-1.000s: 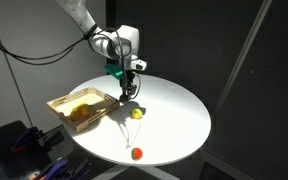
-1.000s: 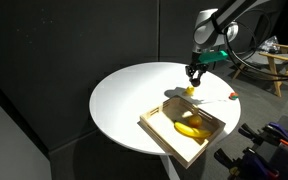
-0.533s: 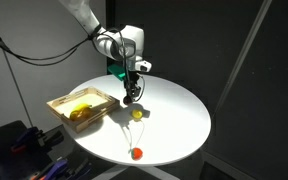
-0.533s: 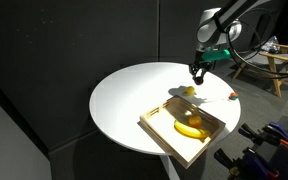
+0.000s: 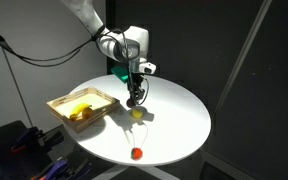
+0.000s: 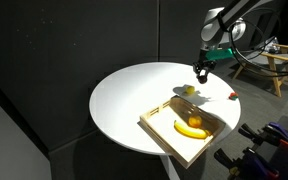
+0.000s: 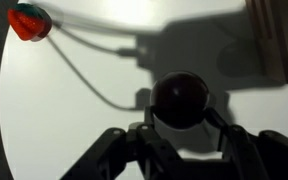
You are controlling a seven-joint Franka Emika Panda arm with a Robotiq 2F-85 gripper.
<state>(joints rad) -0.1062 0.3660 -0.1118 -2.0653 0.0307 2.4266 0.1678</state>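
My gripper is shut on a dark round fruit, which fills the space between both fingers. In both exterior views the gripper hangs just above the white round table with the dark fruit at its tips. A small yellow-green fruit lies on the table right under it. A small red fruit lies farther off near the table's edge.
A wooden tray with a banana sits at the table's rim; its corner shows in the wrist view. Dark curtains surround the table. A cable's shadow crosses the tabletop.
The gripper has carried the dark fruit away from the tray's side, out over the table above the yellow-green fruit. The jaws stayed shut.
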